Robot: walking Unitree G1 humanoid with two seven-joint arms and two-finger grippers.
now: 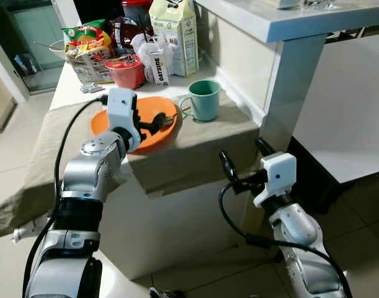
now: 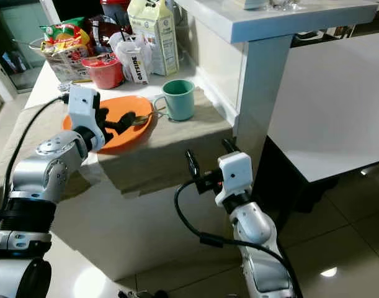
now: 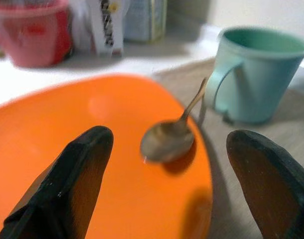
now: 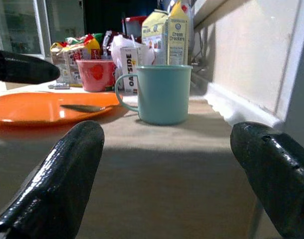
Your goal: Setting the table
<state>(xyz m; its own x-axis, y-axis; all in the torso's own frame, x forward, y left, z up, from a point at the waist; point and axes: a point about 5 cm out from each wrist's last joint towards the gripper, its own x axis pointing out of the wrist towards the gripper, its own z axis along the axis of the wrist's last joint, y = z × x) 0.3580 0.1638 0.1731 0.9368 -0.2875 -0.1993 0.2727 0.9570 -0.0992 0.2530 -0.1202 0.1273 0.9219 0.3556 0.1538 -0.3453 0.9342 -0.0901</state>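
Left gripper spread wide over orange plate — spoon resting just ahead between the fingers, teal mug beyond, cartons farther back — right gripper parted, low beside table edge.

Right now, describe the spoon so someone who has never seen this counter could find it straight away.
Start at the cloth-covered counter beside the white pillar, then find the orange plate under the open left gripper. The spoon lies with its bowl on the plate and its handle reaching over the rim toward the green mug. It is the only metal utensil there, dull brownish.
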